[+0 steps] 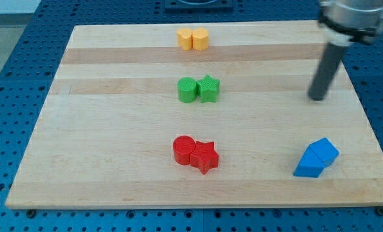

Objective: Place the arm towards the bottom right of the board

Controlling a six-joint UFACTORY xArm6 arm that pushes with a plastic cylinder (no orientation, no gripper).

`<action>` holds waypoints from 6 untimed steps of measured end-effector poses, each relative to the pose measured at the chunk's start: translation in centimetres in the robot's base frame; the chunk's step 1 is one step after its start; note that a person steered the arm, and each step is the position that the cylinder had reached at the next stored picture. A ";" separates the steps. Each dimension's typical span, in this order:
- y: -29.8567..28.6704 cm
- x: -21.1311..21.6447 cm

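Observation:
My dark rod comes down from the view's top right and my tip (pixel 317 98) rests on the wooden board (pixel 114 129) at the right side, a little above mid-height. Two blue blocks (pixel 316 158), pressed together, lie below my tip near the board's bottom right, well apart from it. A red cylinder (pixel 183 149) and a red star (pixel 205 156) touch each other at the bottom centre. A green cylinder (pixel 187 89) and a green star (pixel 208 88) sit together at the centre. Two yellow blocks (pixel 193 38) sit together at the top centre.
The board lies on a blue perforated table (pixel 24 71). The board's right edge (pixel 365 116) runs close to the right of my tip. The arm's grey body (pixel 353 16) hangs over the top right corner.

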State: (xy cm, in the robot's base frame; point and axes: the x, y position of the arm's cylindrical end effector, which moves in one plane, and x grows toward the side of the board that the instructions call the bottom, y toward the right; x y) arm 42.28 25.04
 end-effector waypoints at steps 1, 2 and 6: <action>6.9 4.1; 8.1 11.7; 0.1 11.0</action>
State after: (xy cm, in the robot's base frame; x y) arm 53.28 25.10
